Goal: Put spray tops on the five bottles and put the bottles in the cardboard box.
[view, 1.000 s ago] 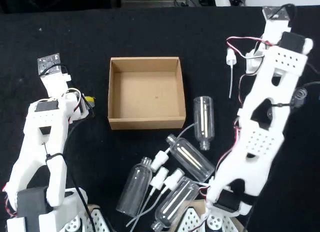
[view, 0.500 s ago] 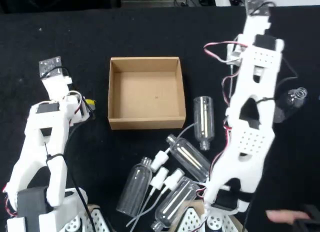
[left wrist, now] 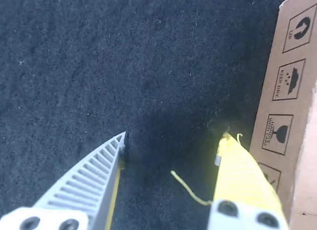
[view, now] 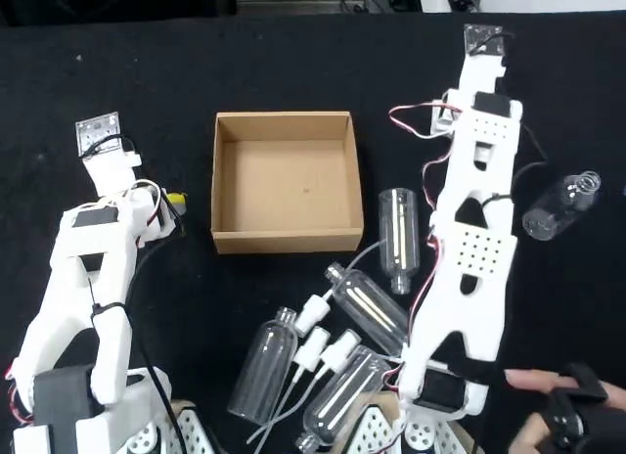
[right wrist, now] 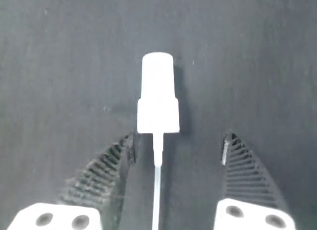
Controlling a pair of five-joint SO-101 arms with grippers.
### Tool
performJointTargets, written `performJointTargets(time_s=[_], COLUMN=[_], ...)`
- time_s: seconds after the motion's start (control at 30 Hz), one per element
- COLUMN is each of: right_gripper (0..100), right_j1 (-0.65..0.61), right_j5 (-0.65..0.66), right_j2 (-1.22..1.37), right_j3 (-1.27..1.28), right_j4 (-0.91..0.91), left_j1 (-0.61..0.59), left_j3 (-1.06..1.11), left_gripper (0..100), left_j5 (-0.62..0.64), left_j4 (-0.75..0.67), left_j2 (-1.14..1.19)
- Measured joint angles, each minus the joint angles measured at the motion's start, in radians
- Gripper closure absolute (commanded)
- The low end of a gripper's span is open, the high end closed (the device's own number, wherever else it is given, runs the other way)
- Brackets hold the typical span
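The right arm [view: 469, 258] is lining up on a loose spray top. Over the last second this arm has been swinging from a slant toward the right edge of the table [view: 293, 63] to a nearly straight reach across it. It is now covering, in the high view, the lone spray top [right wrist: 157, 93] that was lying exposed well to the right of the box. In the right wrist view the right claw [right wrist: 179, 141] is standing released, its jaws spread wide and holding nothing. The top's white head is lying just ahead of the fingertips, and its thin dip tube is running back between them. The swing is also uncovering a capless bottle [view: 559, 204], which is lying on its side to the right of the arm, well apart from the others. The left arm [view: 88, 258] has been keeping still, and the left claw [left wrist: 173, 137] is likewise hanging released and empty over the table, just beside the outer wall of the cardboard box [view: 284, 185]. The box is sitting empty. Four more bottles [view: 398, 237] are lying between the box and the arms' bases, none appearing capped, with three loose spray tops [view: 313, 348] and their tubes tangled among them. Judged from this layout, the task is sitting at its very start: the right claw is being placed to close on a first top, and no bottle is yet capped or boxed.
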Motion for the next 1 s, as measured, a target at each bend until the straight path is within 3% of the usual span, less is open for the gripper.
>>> performJointTargets(time_s=[0.4,0.73,1.0], right_gripper=[76.0,98.5,98.8], right_j1=[-0.040,-0.044,-0.032], right_j5=[0.000,0.002,0.000], right_j2=[0.338,0.376,0.376], right_j3=[-0.465,-0.503,-0.503], right_j4=[-0.025,-0.026,-0.023], left_j1=[0.000,0.000,0.000], left_j3=[0.000,0.000,0.000], left_gripper=[73,73,73], left_j5=[0.000,0.000,0.000], left_j4=[0.000,0.000,0.000], left_j2=[0.000,0.000,0.000])
